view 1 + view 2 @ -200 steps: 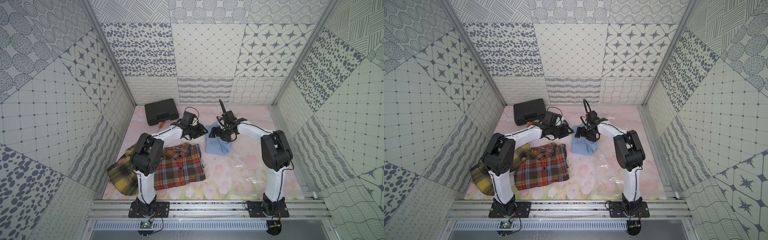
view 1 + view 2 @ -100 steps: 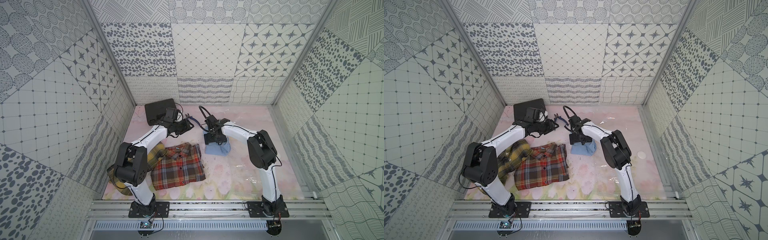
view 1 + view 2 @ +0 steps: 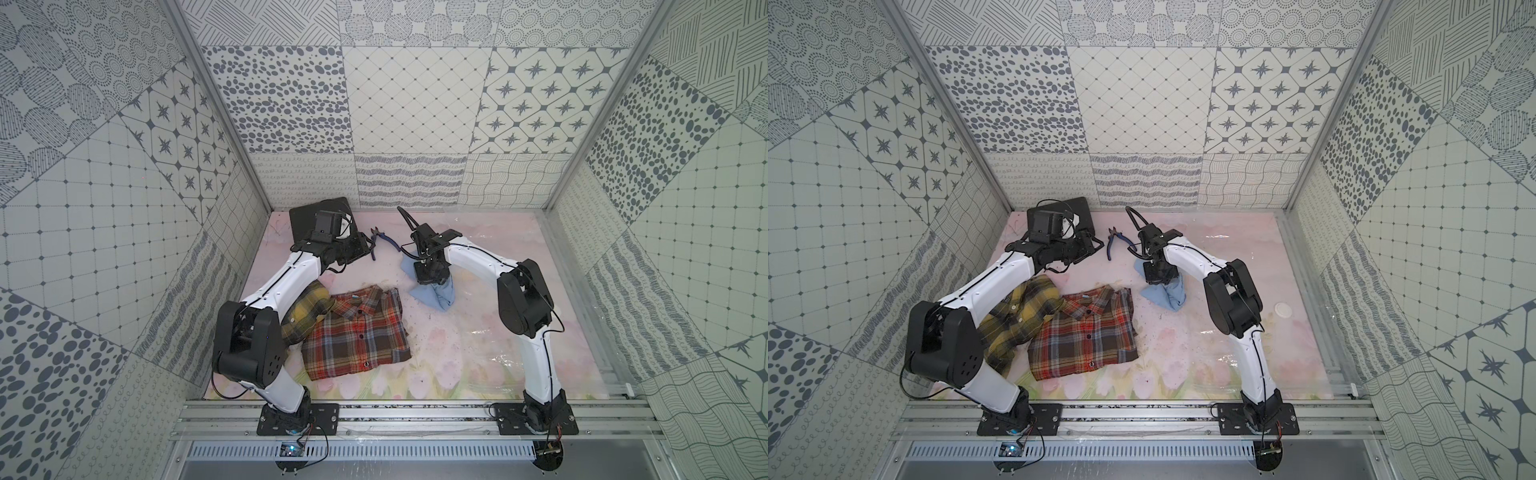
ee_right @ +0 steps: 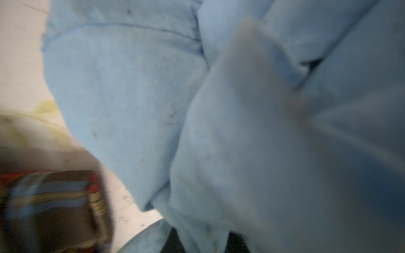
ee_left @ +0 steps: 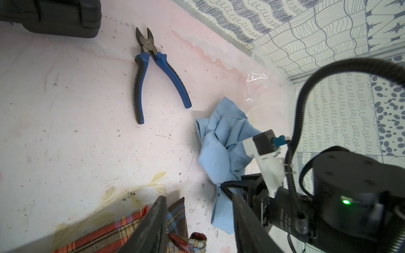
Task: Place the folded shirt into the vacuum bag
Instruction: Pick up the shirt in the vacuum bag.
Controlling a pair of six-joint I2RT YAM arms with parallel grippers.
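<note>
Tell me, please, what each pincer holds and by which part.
Right pincer pinches the blue shirt by a bunched middle fold; left pincer holds nothing.

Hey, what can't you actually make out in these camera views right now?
- Right gripper: jaws buried in the blue shirt; the right wrist view is only blurred cloth, so grip unclear.
- Vacuum bag: clear plastic, its mouth lost among glints in both top views.
- Yellow plaid shirt: partly under the left arm in both top views.
- Black case: cut off by the left wrist view's edge.
</note>
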